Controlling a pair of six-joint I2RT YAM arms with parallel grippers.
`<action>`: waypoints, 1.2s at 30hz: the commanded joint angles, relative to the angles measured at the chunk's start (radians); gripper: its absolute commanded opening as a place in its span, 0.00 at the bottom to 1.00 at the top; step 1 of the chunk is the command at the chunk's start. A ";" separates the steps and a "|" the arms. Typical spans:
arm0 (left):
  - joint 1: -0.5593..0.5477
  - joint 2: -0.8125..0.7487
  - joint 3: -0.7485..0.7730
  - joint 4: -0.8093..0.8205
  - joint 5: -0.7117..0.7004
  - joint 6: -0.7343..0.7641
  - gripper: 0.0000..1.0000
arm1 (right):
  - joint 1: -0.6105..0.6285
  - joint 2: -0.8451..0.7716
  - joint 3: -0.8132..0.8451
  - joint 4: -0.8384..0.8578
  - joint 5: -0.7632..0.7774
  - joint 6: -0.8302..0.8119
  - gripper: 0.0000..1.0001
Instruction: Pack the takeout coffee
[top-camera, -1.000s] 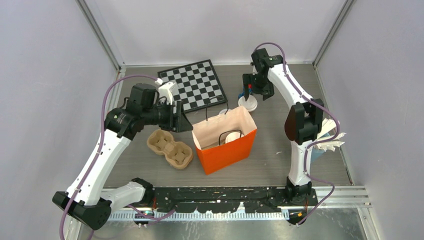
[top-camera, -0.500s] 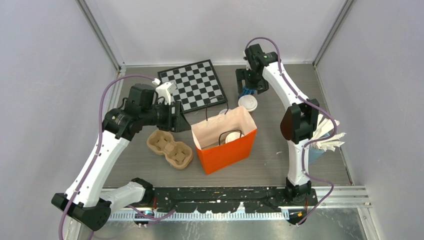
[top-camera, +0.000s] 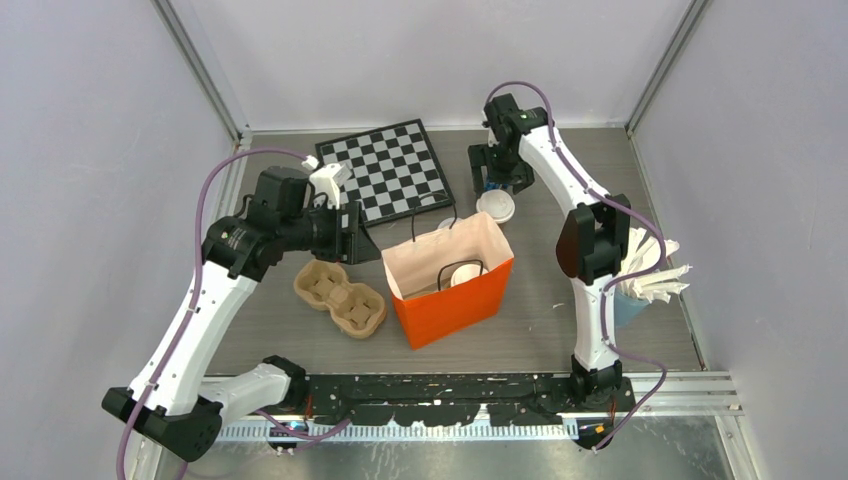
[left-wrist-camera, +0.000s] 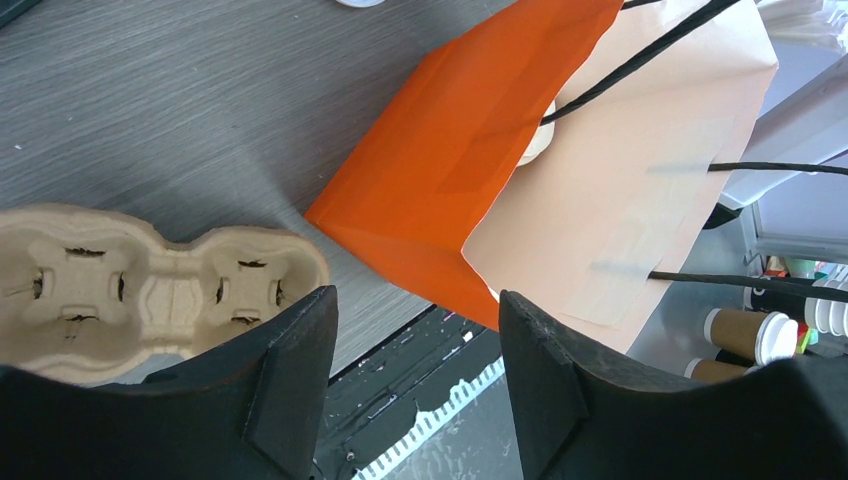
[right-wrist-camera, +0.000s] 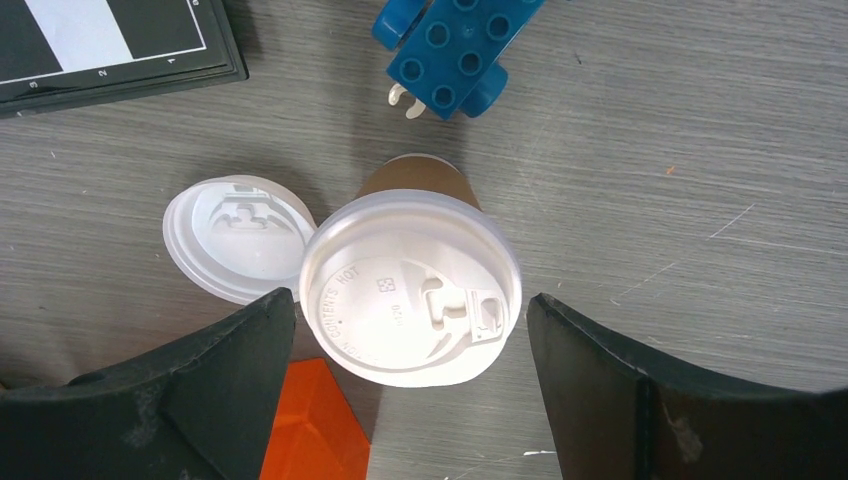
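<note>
A brown paper takeout coffee cup (right-wrist-camera: 410, 300) with a white lid (top-camera: 496, 206) stands on the table behind the orange bag (top-camera: 450, 300). My right gripper (right-wrist-camera: 410, 305) hovers over it, open, with one finger on each side of the lid and clear of it. A second white lid (right-wrist-camera: 240, 238) sits just to its left; what is under it is hidden. Another white-lidded cup (top-camera: 465, 275) rests inside the bag (left-wrist-camera: 450, 170). My left gripper (left-wrist-camera: 417, 295) hangs open and empty between the pulp tray (left-wrist-camera: 150, 280) and the bag.
The chessboard (top-camera: 390, 170) lies at the back left. A blue toy brick (right-wrist-camera: 455, 50) sits just beyond the cup. The pulp tray (top-camera: 340, 298) is left of the bag. A pale blue tumbler with paper (top-camera: 640, 285) stands at the right.
My right gripper has moved only slightly and still hovers over the cup. The left arm has barely shifted.
</note>
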 joint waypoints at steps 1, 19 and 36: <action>0.006 -0.011 0.036 -0.001 -0.004 0.002 0.62 | 0.022 0.000 0.021 -0.015 0.013 -0.014 0.90; 0.006 -0.016 0.021 0.015 0.008 -0.004 0.62 | 0.032 -0.024 -0.040 -0.010 0.078 -0.020 0.90; 0.006 -0.011 0.017 0.025 0.019 -0.013 0.62 | 0.035 -0.083 -0.045 0.019 0.052 -0.040 0.91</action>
